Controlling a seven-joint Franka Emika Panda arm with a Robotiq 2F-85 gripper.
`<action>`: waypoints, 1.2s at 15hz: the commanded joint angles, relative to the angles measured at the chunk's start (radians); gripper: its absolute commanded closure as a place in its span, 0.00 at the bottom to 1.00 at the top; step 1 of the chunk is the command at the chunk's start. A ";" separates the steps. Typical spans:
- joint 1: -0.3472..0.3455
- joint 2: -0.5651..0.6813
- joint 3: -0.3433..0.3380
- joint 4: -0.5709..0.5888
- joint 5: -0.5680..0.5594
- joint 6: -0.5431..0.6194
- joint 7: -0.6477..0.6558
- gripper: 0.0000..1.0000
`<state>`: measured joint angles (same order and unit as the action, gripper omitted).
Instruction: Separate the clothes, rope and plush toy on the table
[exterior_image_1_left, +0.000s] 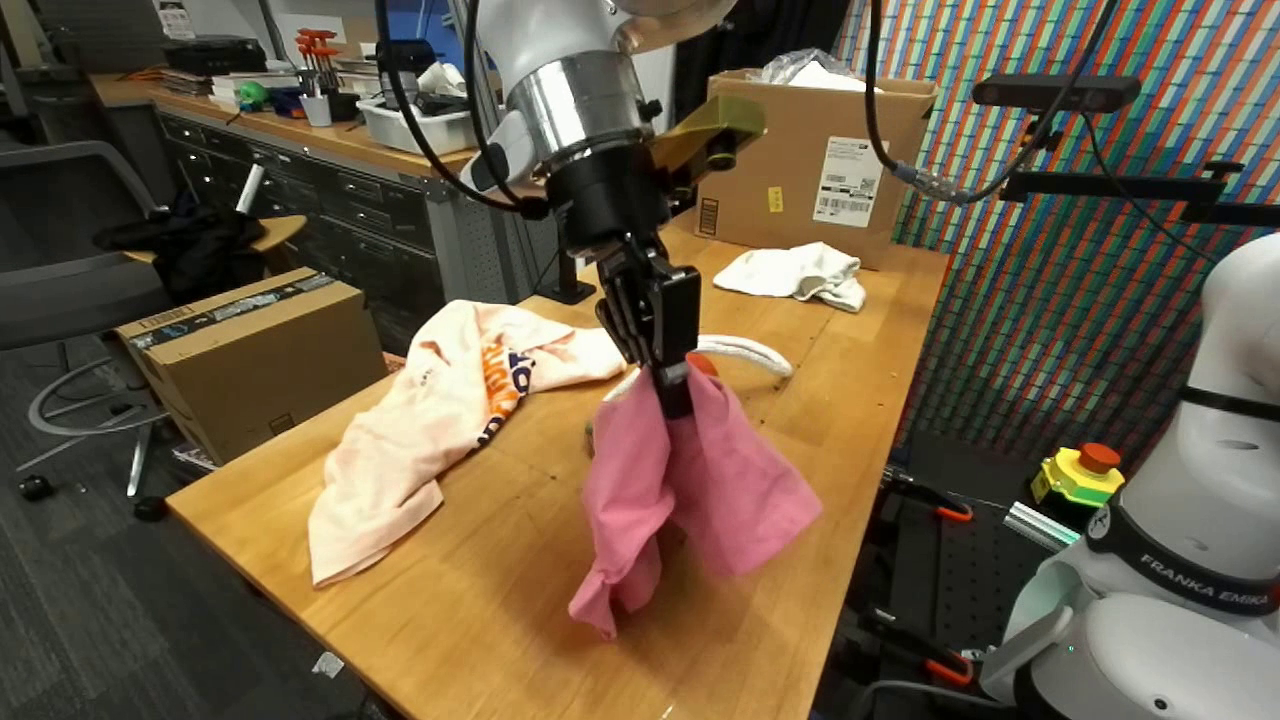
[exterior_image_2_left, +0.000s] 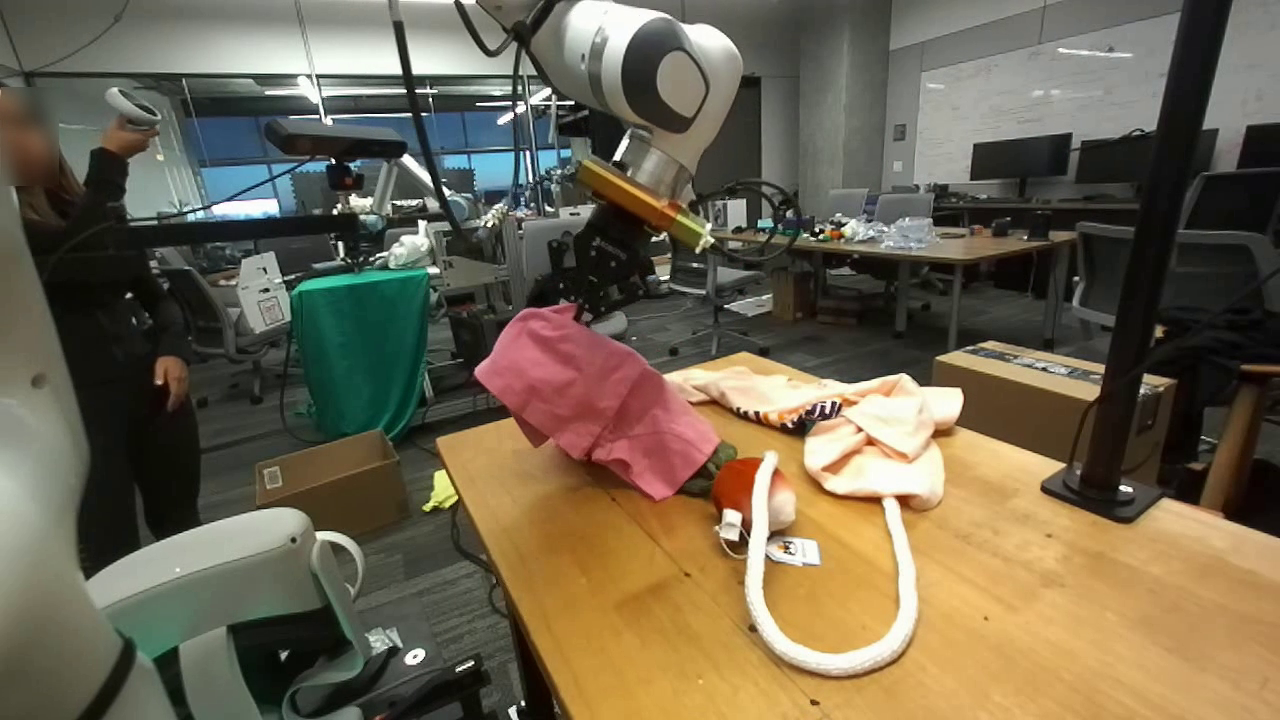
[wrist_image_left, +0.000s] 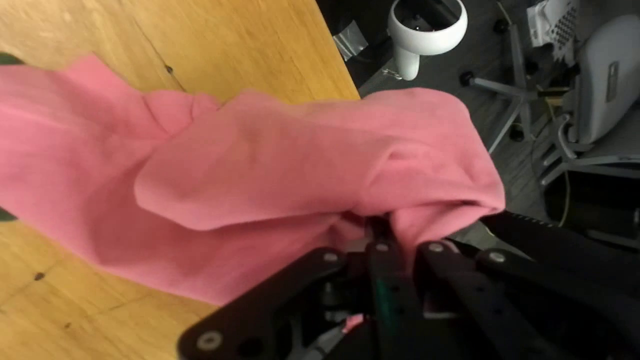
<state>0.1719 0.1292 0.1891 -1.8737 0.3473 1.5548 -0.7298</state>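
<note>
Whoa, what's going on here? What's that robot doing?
The robot arm is holding a pink cloth in its shut gripper, and the cloth hangs down toward the table. A person with a white controller is probably steering the arm. In an exterior view, the cloth's low end partly hides the green leaves of a red plush toy, and a white rope curves from in front of that toy toward a cream shirt. A white cloth lies away from those. The sorting doesn't look finished.
</note>
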 joint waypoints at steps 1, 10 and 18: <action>-0.009 0.040 0.023 0.074 0.090 -0.058 -0.106 0.93; -0.012 0.111 0.034 0.188 0.232 -0.120 -0.228 0.94; -0.026 0.187 0.030 0.213 0.231 -0.131 -0.211 0.94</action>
<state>0.1596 0.2737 0.2146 -1.7065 0.5580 1.4701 -0.9544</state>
